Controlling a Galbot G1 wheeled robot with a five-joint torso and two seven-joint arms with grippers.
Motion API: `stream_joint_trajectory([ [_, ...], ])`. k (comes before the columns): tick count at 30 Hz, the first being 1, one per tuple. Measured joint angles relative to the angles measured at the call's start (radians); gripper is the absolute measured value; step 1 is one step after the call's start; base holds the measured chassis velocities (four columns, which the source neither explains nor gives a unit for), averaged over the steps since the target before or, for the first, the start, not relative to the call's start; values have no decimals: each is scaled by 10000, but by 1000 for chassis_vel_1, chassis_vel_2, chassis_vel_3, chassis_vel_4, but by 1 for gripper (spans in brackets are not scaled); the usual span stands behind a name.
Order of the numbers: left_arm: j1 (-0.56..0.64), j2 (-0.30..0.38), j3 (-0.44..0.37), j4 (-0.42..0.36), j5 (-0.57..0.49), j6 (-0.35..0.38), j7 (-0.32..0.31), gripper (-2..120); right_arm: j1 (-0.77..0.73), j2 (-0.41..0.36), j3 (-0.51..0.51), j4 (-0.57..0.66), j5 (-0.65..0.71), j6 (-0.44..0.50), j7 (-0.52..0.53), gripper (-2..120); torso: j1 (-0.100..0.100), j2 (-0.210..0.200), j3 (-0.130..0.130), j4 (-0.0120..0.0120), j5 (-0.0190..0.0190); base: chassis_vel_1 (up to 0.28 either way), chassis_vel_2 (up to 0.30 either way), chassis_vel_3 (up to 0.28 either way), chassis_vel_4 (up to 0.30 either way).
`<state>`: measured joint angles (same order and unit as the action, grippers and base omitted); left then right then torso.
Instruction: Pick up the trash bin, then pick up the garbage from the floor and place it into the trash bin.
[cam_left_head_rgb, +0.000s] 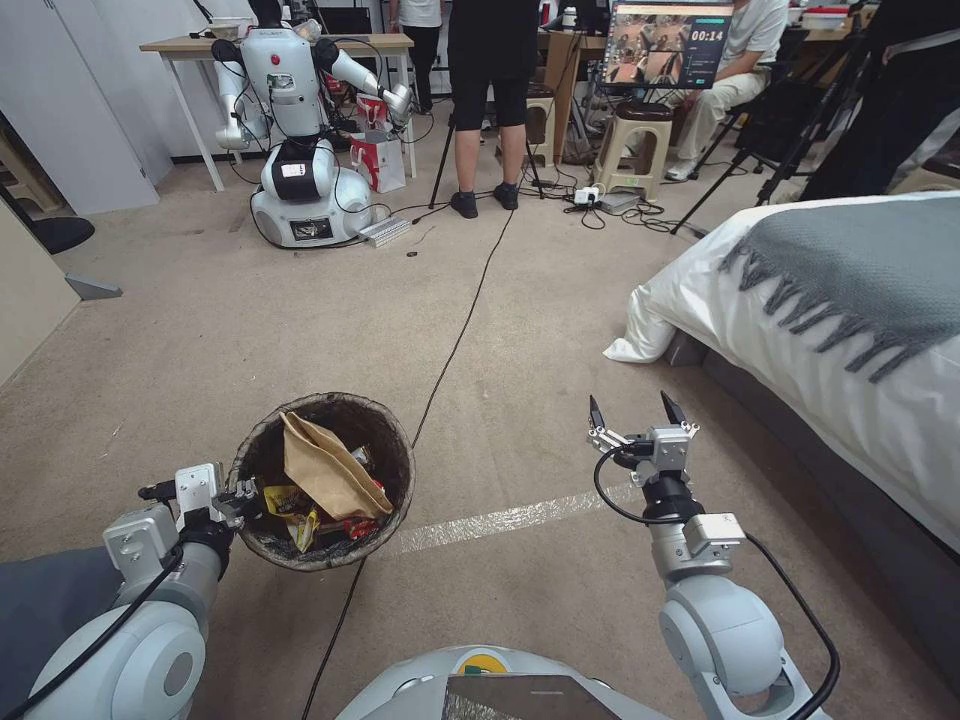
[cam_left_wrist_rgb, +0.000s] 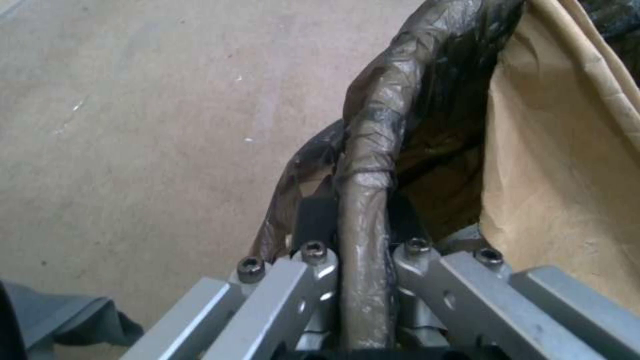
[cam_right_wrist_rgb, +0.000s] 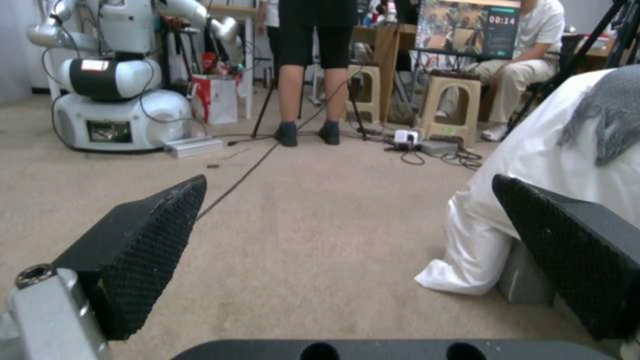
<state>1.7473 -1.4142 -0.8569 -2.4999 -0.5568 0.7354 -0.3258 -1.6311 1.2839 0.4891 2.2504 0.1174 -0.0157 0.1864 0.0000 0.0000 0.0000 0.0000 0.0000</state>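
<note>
The trash bin hangs at the lower left of the head view, its dark wrinkled liner rim pinched between the fingers of my left gripper, which is shut on it. Inside the bin lies garbage: a brown paper piece, a yellow packet and red wrappers. The brown paper also leans against the liner in the left wrist view. My right gripper hovers over bare carpet to the right of the bin, open, with nothing between its black fingertips.
A bed with white cover and grey throw fills the right side. A black cable runs across the carpet past the bin. Another robot, stools, tripods and standing people are at the back. A tape strip crosses the floor.
</note>
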Motion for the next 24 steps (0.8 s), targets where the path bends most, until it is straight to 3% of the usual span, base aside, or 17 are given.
stream_joint_trajectory([
  [6, 56, -121, -36, 0, -109, 0, -360, 3, -15, -16, -15, 6, 3, -18, 8, 100, 0, 0, 0, -1, 0, 0, 0, 0, 0],
  [14, 331, -104, -164, 0, -323, 0, -1277, 3, -27, 33, -15, 0, 22, -13, 19, 100, 0, 0, 0, 1, 0, 0, 0, 0, 0],
  [24, 371, -73, -27, 0, -380, -1, -1552, 3, -29, 47, 81, -81, 120, 43, 19, 100, 0, 0, 0, -1, 0, 0, 0, 0, 0],
])
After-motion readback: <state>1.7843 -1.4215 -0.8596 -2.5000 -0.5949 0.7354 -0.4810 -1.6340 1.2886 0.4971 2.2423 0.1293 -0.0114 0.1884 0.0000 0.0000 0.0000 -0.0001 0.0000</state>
